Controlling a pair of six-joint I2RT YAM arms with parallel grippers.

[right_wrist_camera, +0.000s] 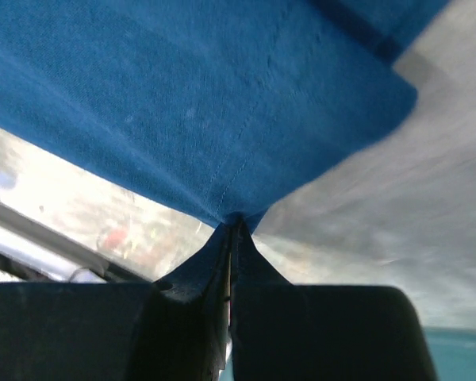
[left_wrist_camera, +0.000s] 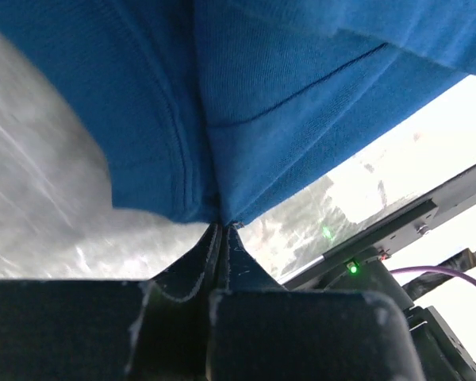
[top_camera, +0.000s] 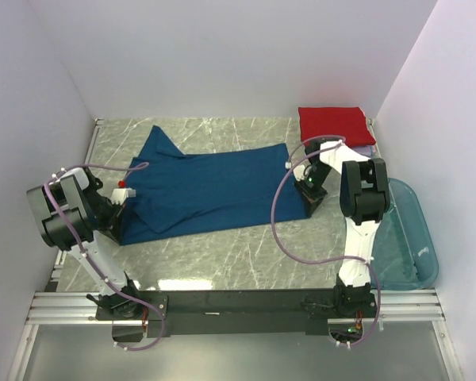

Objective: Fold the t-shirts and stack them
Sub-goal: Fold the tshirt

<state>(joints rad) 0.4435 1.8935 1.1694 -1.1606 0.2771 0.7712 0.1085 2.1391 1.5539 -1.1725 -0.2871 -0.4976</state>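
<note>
Dark blue t-shirt (top_camera: 202, 190) lies spread across the middle of the marble surface (top_camera: 222, 254). Its long side runs left to right, one sleeve points to the far left, and a flap is folded over at its left end. Red t-shirt (top_camera: 335, 125) is folded square in the far right corner, just a small gap from the blue one. A pale lavender t-shirt (top_camera: 366, 149) peeks out under its near right edge; only a sliver is visible.

The top view shows the layout only. Left arm (top_camera: 67, 214) is down at the blue shirt's near left end, and right arm (top_camera: 365, 198) is at its right end. In this view the wrist bodies hide both sets of jaws.

The wrist views fill that in. In the left wrist view the left jaws are pressed together on a pinch of blue cloth (left_wrist_camera: 262, 95), right at a stitched hem where two layers meet. The cloth rises off the surface there. In the right wrist view the right jaws are likewise closed on the blue cloth (right_wrist_camera: 182, 103) at a stitched edge, with the cloth tented up from the pinch. Neither wrist view shows the red or lavender shirts.

Translucent teal tub (top_camera: 416, 238) sits at the right edge of the surface beside the right arm and touches no shirt.
</note>
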